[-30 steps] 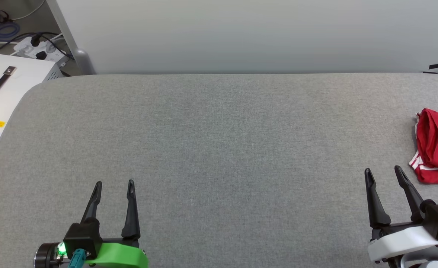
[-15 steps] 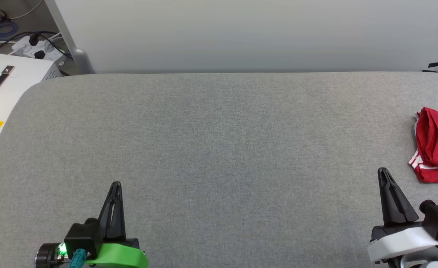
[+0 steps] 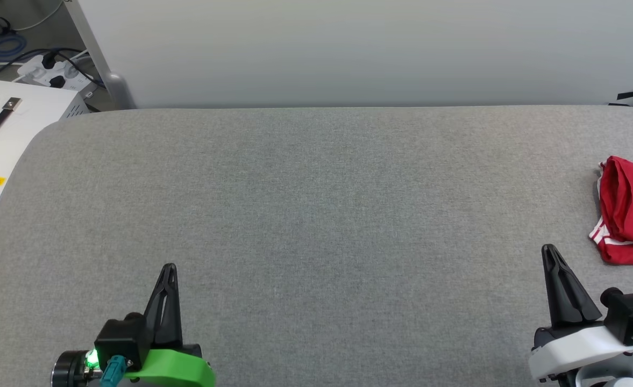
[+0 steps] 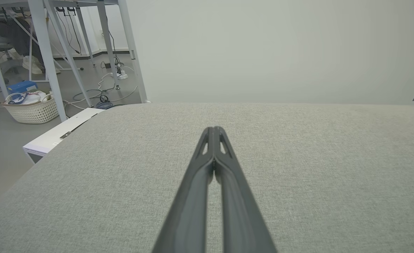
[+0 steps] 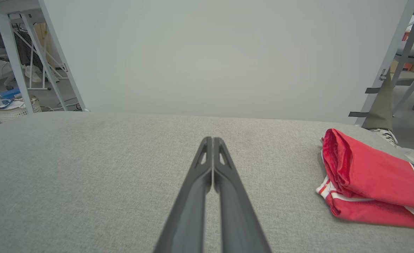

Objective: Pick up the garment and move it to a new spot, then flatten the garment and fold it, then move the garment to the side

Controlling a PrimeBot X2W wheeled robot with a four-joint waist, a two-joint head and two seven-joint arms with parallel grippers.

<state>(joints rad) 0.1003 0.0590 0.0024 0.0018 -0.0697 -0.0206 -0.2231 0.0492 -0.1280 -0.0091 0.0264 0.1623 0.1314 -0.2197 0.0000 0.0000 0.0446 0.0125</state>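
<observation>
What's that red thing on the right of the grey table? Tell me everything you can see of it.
It is a red jersey-style shirt, soft cloth, bunched in a loosely folded heap with a stitched hem showing. A white, red-striped sleeve edge pokes out underneath, and a bit of dark, white-outlined print peeks out at one end. It lies on the grey fabric-covered table near its right side. Of what shows, only the table touches it; the shut right pincer is near but apart.
</observation>
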